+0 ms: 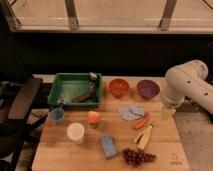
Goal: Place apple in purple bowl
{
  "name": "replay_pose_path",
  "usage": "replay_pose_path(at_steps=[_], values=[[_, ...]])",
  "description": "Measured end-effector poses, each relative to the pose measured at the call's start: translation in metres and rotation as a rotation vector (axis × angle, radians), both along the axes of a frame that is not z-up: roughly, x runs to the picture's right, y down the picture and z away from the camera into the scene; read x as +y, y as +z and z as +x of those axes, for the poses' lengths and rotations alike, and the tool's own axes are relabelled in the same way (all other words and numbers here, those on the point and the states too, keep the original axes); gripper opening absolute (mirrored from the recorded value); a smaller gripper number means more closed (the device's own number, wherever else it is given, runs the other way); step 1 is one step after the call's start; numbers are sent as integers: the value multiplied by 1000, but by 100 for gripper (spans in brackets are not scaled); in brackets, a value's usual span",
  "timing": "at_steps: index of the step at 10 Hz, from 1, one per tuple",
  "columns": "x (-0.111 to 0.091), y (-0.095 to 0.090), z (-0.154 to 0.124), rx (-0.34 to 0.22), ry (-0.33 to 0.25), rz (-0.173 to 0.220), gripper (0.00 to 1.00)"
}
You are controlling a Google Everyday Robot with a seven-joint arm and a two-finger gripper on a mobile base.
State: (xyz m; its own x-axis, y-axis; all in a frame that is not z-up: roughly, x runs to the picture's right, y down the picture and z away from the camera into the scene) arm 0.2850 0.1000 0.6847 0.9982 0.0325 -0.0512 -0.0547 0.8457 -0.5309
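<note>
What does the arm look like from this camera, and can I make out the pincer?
The arm is a bulky cream-white shell of rounded, tube-like segments with smooth curved joints; no cables show. Its pincer is a paler, yellowish stub at the right edge of the wooden table, near the purple bowl.

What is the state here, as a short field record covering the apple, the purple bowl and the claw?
apple: small round orange-red apple, on the wooden table, mid-table, near a white cup
bowl: round matte purple bowl, back right, beside an orange-red bowl
claw: claw at the table's right edge, in front of the purple bowl, far from the apple
status: apple not yet in the bowl
</note>
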Motion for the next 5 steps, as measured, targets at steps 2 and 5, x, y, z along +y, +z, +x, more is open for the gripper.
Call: replay_pose_path(at_steps=[2, 5], values=[[0, 0, 0, 0, 0, 0, 65], [-5, -2, -3, -33, -15, 17, 65]])
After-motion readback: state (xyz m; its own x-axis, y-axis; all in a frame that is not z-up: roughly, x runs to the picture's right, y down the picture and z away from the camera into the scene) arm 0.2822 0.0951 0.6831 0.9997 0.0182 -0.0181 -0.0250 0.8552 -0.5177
